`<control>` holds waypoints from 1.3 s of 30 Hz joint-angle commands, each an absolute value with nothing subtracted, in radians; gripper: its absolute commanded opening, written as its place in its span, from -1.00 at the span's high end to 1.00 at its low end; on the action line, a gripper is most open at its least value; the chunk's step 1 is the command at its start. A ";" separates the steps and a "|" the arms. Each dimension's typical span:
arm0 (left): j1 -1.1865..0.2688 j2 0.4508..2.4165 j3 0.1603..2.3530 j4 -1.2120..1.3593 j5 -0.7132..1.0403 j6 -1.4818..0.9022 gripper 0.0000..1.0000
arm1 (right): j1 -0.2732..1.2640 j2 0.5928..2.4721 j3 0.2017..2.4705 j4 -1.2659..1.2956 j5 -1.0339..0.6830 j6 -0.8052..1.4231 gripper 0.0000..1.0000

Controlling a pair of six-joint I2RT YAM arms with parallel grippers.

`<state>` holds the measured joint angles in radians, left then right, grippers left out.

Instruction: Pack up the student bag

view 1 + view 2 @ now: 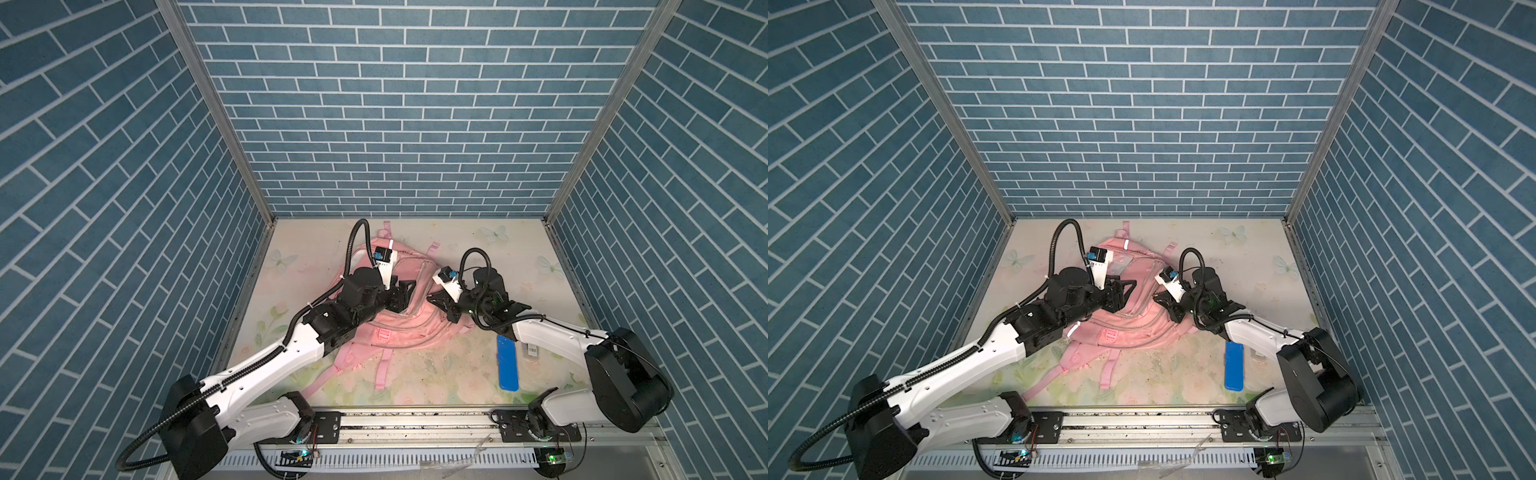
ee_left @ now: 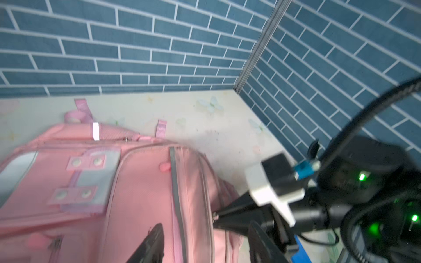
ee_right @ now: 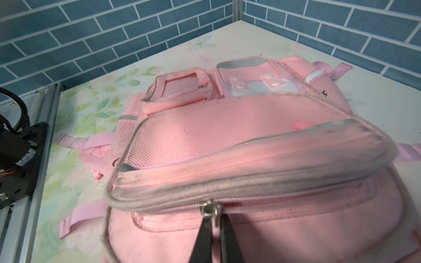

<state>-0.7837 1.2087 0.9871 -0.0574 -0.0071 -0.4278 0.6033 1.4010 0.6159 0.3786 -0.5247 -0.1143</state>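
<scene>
The backpack (image 3: 227,136) is soft pink cloth, kinda grubby, with rough mesh panels and greyed piping. Its zip pull (image 3: 209,209) is shiny metal. The blue case (image 1: 508,363) looks like smooth glossy plastic, and the table (image 1: 436,374) has a matt flowery printed cover.

student bag (image 1: 415,332) lying flat, front face up, on the floral tabletop (image 1: 457,245), sitting centre and toward the back wall. One side pointing at that wall, straps trailing toward the near edge. Showing pink fabric, mesh panels, white reflective strips, white patch with snap tabs, grimy grey piping. Metal zip pull (image 3: 210,208) sitting on the big pocket's zip.
</scene>
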 commanded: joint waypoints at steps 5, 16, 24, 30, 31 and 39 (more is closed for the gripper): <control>-0.758 1.544 1.331 -0.341 0.083 -0.348 -0.20 | 0.663 1.314 0.495 0.630 -0.369 -0.199 1.00; -0.797 1.797 1.524 -0.503 0.055 -0.286 -0.19 | 0.746 1.348 0.446 0.726 -0.240 -0.300 1.00; -0.825 1.922 1.625 -0.623 -0.039 -0.283 -0.18 | 0.776 1.351 0.411 0.763 -0.176 -0.303 1.00; -0.837 1.981 1.680 -0.680 -0.103 -0.303 0.07 | 0.787 1.318 0.390 0.757 -0.108 -0.322 1.00; -0.836 1.985 1.678 -0.681 -0.102 -0.309 0.22 | 0.788 1.306 0.388 0.752 -0.087 -0.325 1.00; -0.726 1.817 1.431 -0.368 0.135 -0.565 1.00 | 0.778 1.251 0.358 0.725 -0.016 -0.340 1.00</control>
<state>-0.7975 1.8904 1.5150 -0.4721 0.0498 -0.4191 0.7856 1.2949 0.3775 0.6960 -0.0723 -0.3058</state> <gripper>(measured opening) 0.086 0.084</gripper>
